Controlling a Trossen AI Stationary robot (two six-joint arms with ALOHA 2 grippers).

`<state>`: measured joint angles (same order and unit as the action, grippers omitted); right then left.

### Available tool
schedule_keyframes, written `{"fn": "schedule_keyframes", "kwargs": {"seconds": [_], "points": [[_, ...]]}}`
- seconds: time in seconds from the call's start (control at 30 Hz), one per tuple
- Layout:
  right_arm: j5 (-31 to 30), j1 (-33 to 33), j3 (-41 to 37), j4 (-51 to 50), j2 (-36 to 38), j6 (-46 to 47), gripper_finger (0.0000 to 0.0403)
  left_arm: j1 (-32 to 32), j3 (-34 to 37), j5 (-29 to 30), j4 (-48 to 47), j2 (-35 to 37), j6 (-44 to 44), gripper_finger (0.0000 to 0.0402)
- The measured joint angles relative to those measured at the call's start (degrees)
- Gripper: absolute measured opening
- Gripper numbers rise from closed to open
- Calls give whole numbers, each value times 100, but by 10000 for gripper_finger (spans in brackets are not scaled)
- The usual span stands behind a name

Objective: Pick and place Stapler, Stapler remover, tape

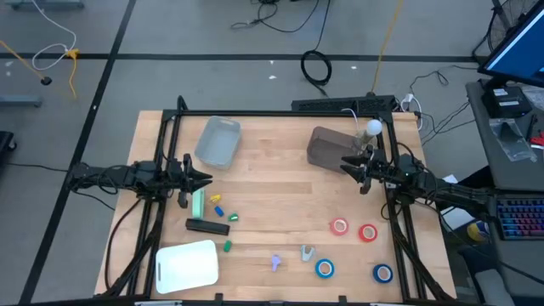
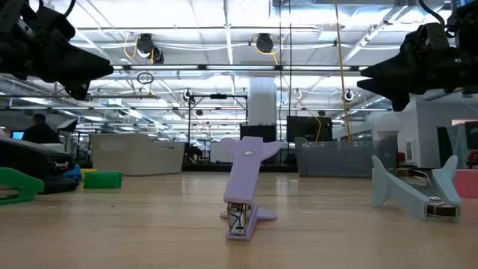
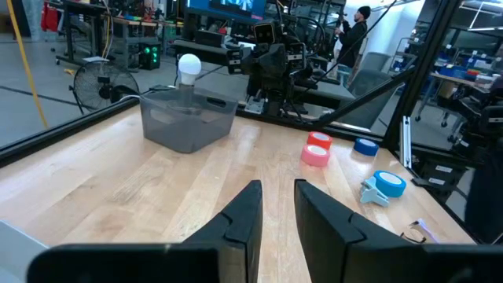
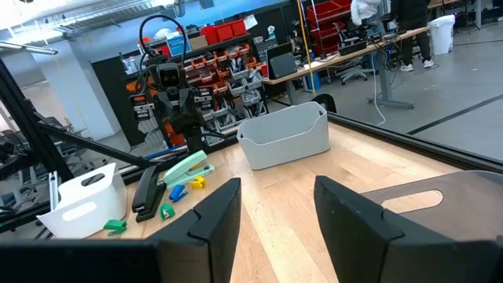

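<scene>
The green stapler (image 1: 198, 202) and the black stapler (image 1: 207, 225) lie flat on the table's left half, below my left gripper (image 1: 204, 177). The purple staple remover (image 1: 276, 262) and the grey-blue one (image 1: 307, 252) stand near the near edge. Two red tape rolls (image 1: 340, 226) (image 1: 367, 232) and two blue ones (image 1: 325, 269) (image 1: 382, 274) lie flat at the near right. My left gripper (image 3: 277, 206) hovers with a narrow gap between its fingers. My right gripper (image 1: 347, 163) (image 4: 277, 206) is open and hovers beside the dark grey bin (image 1: 327, 146).
A blue-grey bin (image 1: 219, 140) sits at the far left, and a white bin (image 1: 187, 265) is at the near left corner. Tiny yellow, blue and green bits (image 1: 219, 208) lie around the staplers. A white bulb (image 1: 372, 127) stands in the dark bin. Bare wood spans the middle.
</scene>
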<state>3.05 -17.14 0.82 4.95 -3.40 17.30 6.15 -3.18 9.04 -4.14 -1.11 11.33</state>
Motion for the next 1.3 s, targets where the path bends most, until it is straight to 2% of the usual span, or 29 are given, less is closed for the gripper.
{"fn": "schedule_keyframes", "kwargs": {"seconds": [1.3], "points": [[-2, -1, -1, 85, 1, 182, 157, -2, 1, 14, 19, -1, 0, 79]]}}
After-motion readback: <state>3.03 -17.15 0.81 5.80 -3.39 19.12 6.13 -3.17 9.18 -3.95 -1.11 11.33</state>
